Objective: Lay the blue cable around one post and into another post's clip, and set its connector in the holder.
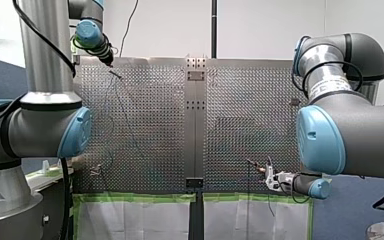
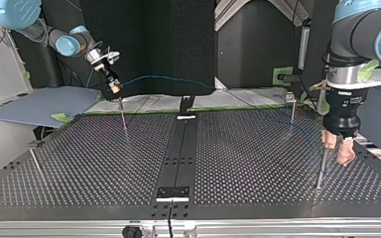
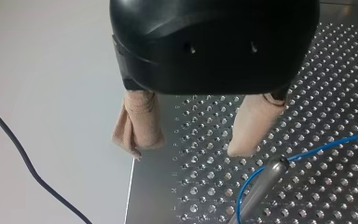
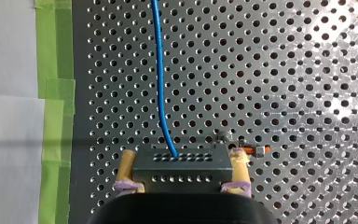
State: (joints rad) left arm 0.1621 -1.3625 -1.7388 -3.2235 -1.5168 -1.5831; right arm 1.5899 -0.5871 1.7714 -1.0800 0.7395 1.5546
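1. Connector (image 4: pixel 182 173) sits pinched between the yellow pads of my right gripper (image 4: pixel 182 161), whose jaws are shut on its two sides. The blue cable (image 4: pixel 160 70) leaves its front face and runs straight ahead over the perforated desk (image 4: pixel 284 70).
2. In the top view the cable hangs in the air from that gripper. It appears to pass the far post (image 2: pixel 292 105) at the view's right, then comes down to the near post (image 2: pixel 321 166).
3. My left gripper (image 3: pixel 186 149) is open beside the near post, its beige pads (image 3: pixel 137 122) apart with nothing between them. The cable curves round the post's shaft near the base.
4. My judgement is that the step in hand is carrying the connector to its holder. I cannot tell which fixture is the holder.
5. To do it well:
   - Travel slowly and low, so the tension does not lift the loop off the near post.
   - Hold the connector level and square to the holder.
   - Let go only once the connector is seated.
   - My left gripper could steady the cable at the post if it starts to ride up.
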